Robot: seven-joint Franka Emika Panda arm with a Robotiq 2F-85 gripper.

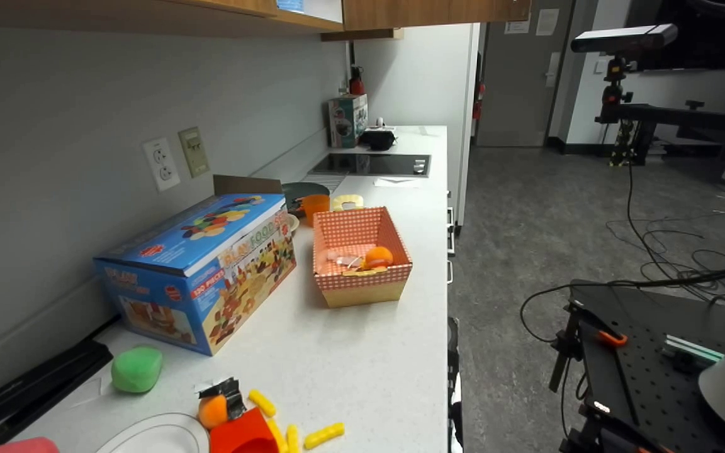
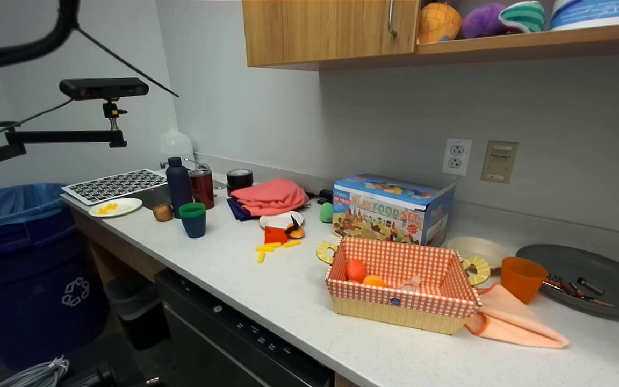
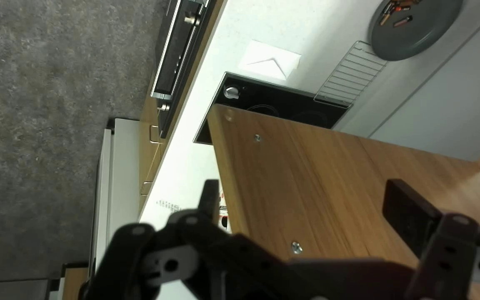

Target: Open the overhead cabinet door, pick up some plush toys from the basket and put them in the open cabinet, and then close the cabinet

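Standing wide apart, the jaws of the tool [image 3: 308,204] hold nothing; a wood-grained panel [image 3: 327,187] with shiny screw heads [image 3: 296,247] shows behind them. In an exterior view the overhead cabinet [image 1: 211,12], smooth tan wood, has its flat door [image 1: 432,14] shut. Rounded plush toys [image 2: 438,22], orange crosshatched, fuzzy purple and teal-striped, sit just behind the front edge of the cabinet's open compartment [image 2: 503,41]. On the speckled bench [image 2: 266,285], near its front edge, the flared basket [image 2: 406,299] pairs gingham lining [image 2: 406,258] with a textured straw-coloured base [image 2: 395,317] and 2 yellow rings [image 2: 484,270] at its ends; round orange and red pieces [image 2: 356,270] lie inside.
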